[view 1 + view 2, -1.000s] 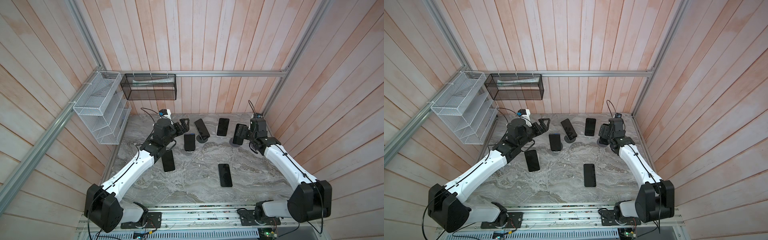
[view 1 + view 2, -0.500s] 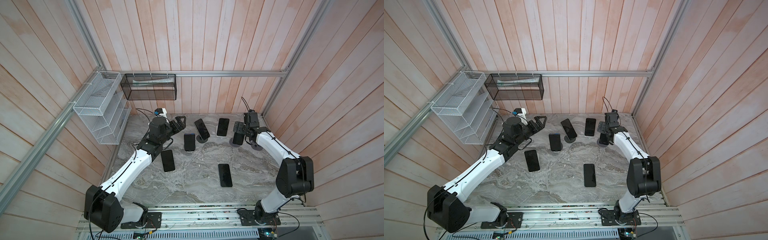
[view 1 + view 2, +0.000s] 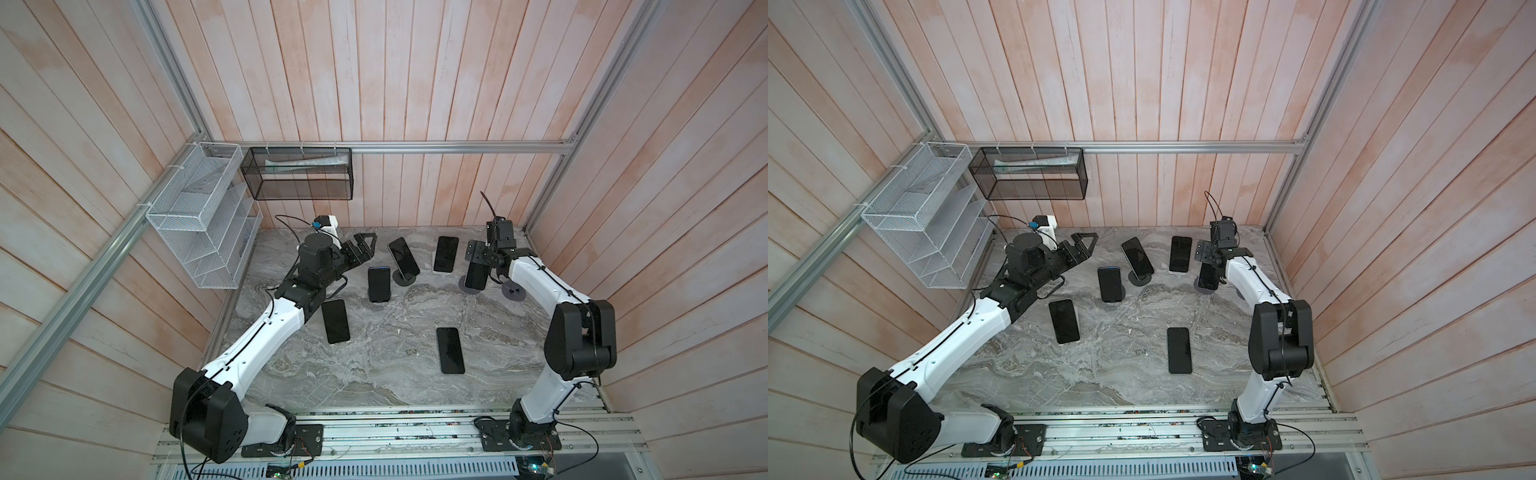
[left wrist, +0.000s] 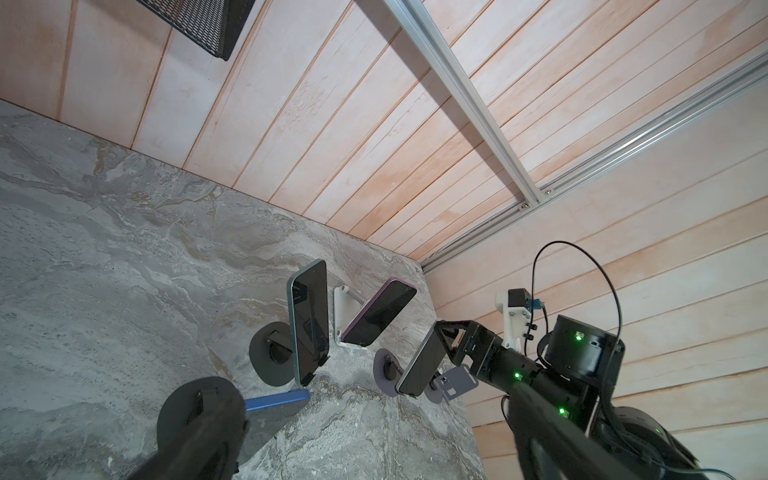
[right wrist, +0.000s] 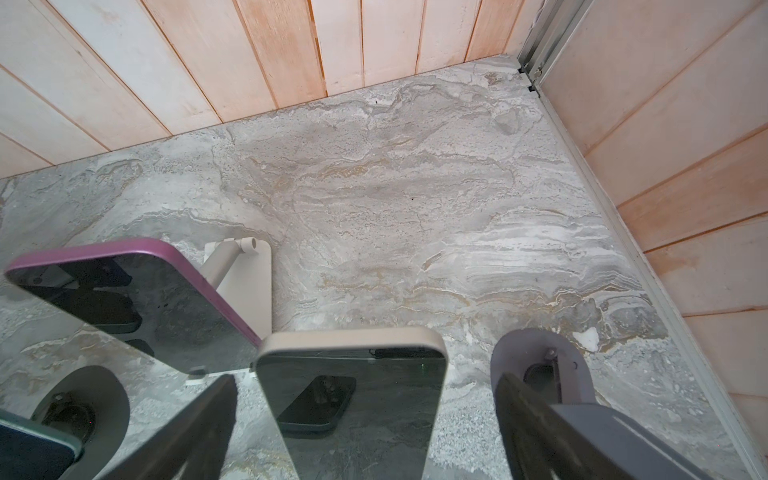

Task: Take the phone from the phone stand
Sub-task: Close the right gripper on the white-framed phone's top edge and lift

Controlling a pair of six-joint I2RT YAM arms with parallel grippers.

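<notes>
The phone (image 5: 353, 399) with the beige edge leans on a grey round phone stand (image 3: 466, 286) at the back right; in a top view the phone (image 3: 1207, 277) shows dark. My right gripper (image 5: 361, 432) is open, one of its fingers (image 5: 195, 428) on each side of the phone's upper part with a gap to each edge. In both top views the right gripper (image 3: 478, 268) hangs over that phone. My left gripper (image 3: 365, 246) is open and empty, raised at the back left, clear of every stand.
Three more phones stand on stands: a blue one (image 3: 378, 283), a teal-edged one (image 3: 403, 261), a purple one (image 3: 445, 253). Two phones lie flat (image 3: 336, 321) (image 3: 450, 350). An empty grey stand (image 3: 514, 291) sits under the right forearm. Wire baskets (image 3: 199, 216) hang back left.
The right arm's elbow has risen and folded in, and its gripper has settled over the beige-edged phone. The left gripper has drifted slightly back and to the left.
</notes>
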